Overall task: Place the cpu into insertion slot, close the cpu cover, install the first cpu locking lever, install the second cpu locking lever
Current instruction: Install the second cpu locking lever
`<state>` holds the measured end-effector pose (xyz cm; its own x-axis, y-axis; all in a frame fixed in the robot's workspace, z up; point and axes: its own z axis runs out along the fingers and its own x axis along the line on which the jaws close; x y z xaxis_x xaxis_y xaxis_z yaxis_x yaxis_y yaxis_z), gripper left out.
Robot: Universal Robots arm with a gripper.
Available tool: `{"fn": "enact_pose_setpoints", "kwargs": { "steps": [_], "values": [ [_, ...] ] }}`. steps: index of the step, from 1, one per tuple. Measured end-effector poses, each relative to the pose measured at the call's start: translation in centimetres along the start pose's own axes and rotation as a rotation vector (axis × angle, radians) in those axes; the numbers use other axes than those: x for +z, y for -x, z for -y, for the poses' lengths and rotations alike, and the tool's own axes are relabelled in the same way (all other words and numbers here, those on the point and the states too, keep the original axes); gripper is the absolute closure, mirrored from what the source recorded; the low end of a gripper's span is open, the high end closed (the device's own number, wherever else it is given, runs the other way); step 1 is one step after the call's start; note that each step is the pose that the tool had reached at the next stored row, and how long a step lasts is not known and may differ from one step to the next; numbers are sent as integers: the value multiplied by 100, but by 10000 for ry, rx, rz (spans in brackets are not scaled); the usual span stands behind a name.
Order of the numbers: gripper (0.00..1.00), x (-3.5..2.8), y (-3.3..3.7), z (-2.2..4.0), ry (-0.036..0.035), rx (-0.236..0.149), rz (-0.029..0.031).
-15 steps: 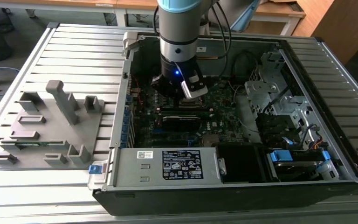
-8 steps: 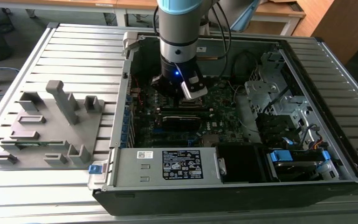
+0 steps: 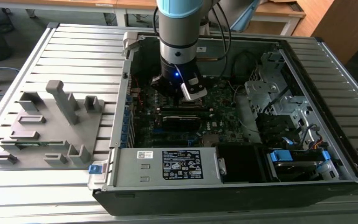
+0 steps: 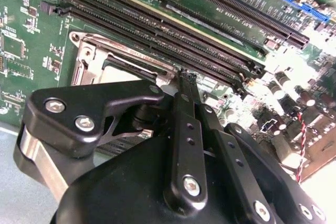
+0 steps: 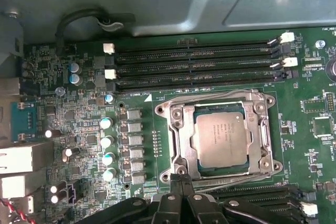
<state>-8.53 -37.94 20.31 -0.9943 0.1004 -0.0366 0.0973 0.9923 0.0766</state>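
cpu: grey-brown metal-topped chip (image 5: 220, 139) sits flat in the insertion slot (image 5: 178, 145), seen through the cover's window in the first wrist view
cpu cover: silver frame (image 5: 261, 132) lies down flat over the socket, around the chip – closed
locking lever: thin wire lever (image 5: 231, 181) runs along the socket edge nearest the fingers, tilted a bit; whether it is hooked is hard to tell
gripper: fingertips (image 5: 182, 178) pressed together at the socket's edge, just beside that lever – clenched with nothing seen between them; in the second wrist view the tips (image 4: 187, 77) meet at the cover's rim (image 4: 84, 61)
memory slots: long black slots (image 5: 194, 62) just beyond the socket, latches white
container: open computer case (image 3: 328, 60) holds the motherboard (image 3: 229, 100); power supply box (image 3: 166, 164) at its near edge in the exterior view
hidden: in the exterior view the socket is behind the arm's wrist; the second wrist view has much of the socket blocked by the finger links
arm: (image 3: 179, 28) comes straight down into the case, wrist vertical
outside case: grey parts fixture (image 3: 48, 123) on the slatted table (image 3: 73, 46), at the exterior view's left, well apart
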Motion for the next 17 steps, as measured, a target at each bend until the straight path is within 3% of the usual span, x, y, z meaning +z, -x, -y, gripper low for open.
{"fn": "enact_pose_setpoints", "kwargs": {
  "steps": [17],
  "values": [
    [90, -5, 6, 85, 16, 1, 0]
  ]
}}
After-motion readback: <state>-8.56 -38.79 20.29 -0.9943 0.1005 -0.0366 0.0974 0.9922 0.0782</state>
